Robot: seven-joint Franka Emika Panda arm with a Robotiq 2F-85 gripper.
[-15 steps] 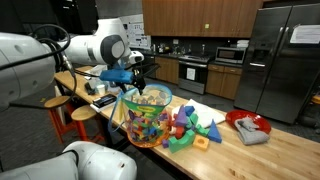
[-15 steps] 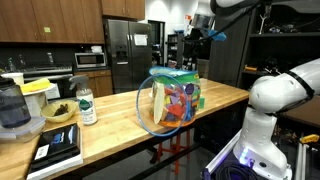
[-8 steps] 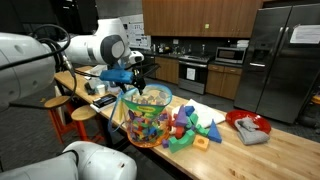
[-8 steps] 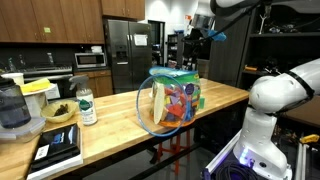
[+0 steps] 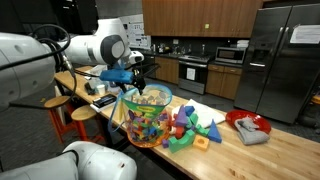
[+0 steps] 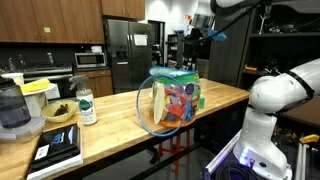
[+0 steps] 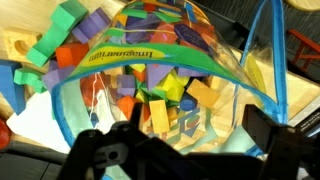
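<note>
A clear plastic bag [image 5: 146, 117] full of coloured foam blocks stands on the wooden counter; it also shows in an exterior view [image 6: 168, 100] and fills the wrist view [image 7: 150, 75]. My gripper [image 5: 138, 82] hangs just above the bag's open top, also seen high above the bag in an exterior view [image 6: 194, 38]. In the wrist view its two dark fingers [image 7: 185, 135] are spread apart with nothing between them, over the bag's open mouth. Loose blocks [image 5: 195, 127] lie on the counter next to the bag.
A red bowl with a grey cloth [image 5: 247, 126] sits further along the counter [image 5: 270, 155]. A bottle [image 6: 86, 106], a bowl [image 6: 60, 112], a dark jar and a book [image 6: 57, 148] stand at the other end. Stools [image 5: 75, 110] stand beside the counter.
</note>
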